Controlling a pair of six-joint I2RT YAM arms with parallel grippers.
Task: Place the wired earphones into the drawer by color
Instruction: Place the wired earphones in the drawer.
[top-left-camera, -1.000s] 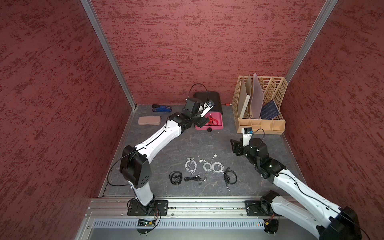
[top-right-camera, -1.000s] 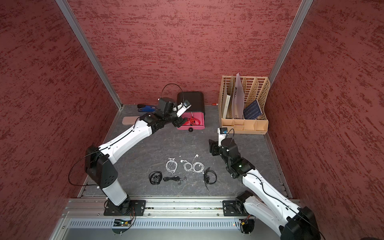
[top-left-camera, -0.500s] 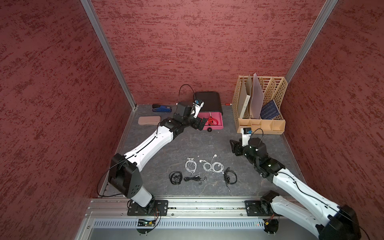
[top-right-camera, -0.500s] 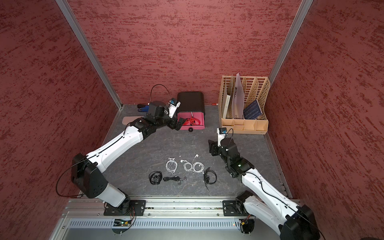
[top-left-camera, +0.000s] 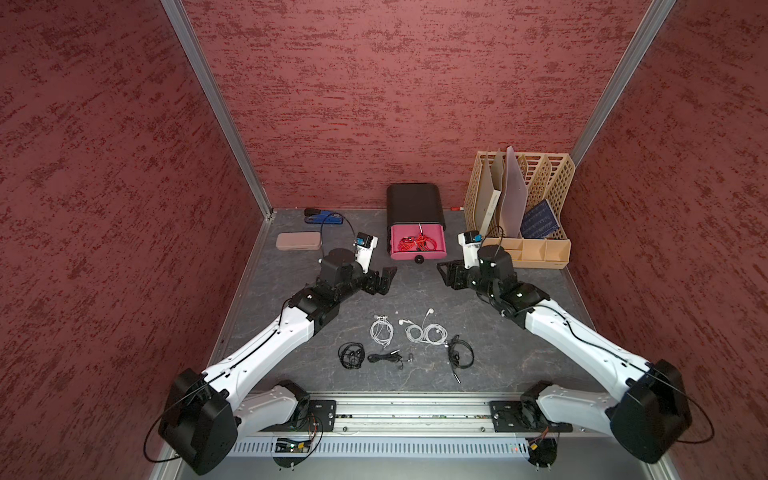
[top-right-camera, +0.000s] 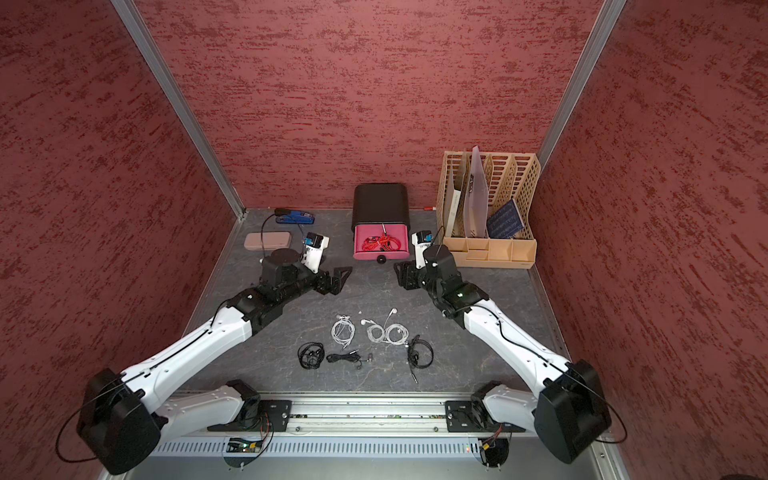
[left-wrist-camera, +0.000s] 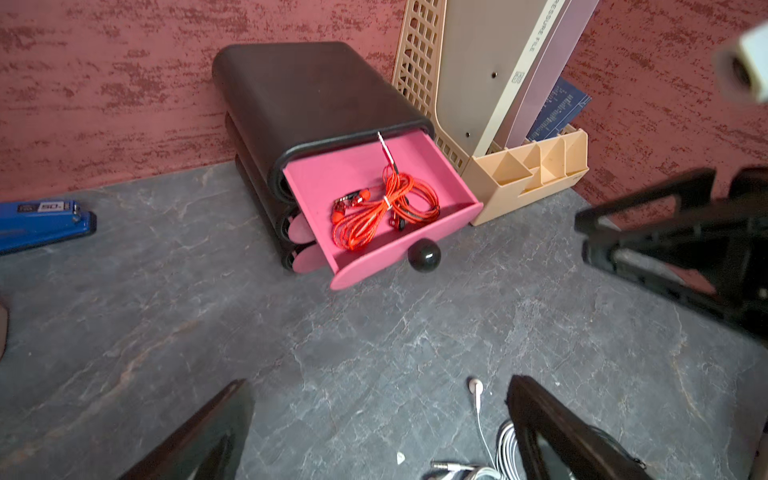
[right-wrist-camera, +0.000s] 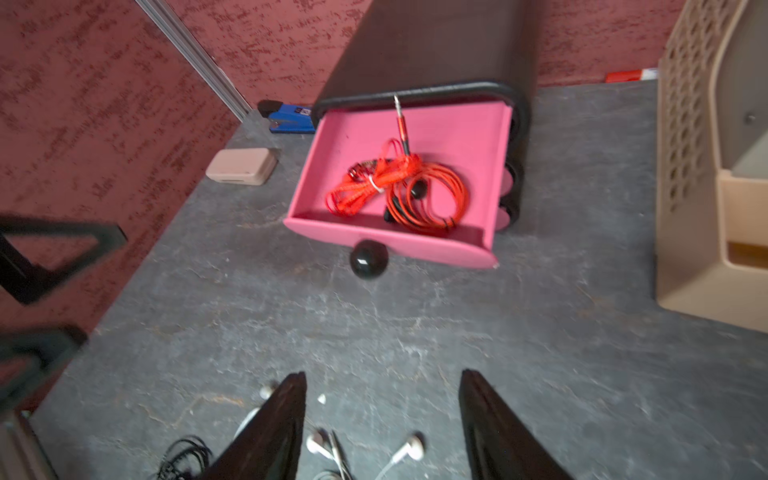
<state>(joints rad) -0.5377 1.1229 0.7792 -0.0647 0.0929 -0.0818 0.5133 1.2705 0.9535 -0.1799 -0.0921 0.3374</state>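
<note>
2 red earphones (left-wrist-camera: 386, 208) lie in the pink drawer (left-wrist-camera: 365, 269). Before it, the left pincer (top-left-camera: 384, 281) and right pincer (top-left-camera: 444, 275) hang spread, empty.

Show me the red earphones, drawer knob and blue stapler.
red earphones (left-wrist-camera: 386, 203), left wrist view, coil middle
drawer knob (right-wrist-camera: 368, 257), right wrist view, ball centre
blue stapler (top-left-camera: 334, 218), a top view, blue body

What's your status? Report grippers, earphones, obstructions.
Left gripper and right gripper open, empty, hovering before the pink drawer. Red earphones inside it; white earphones and black earphones on the table. Drawer mouth unobstructed.
</note>
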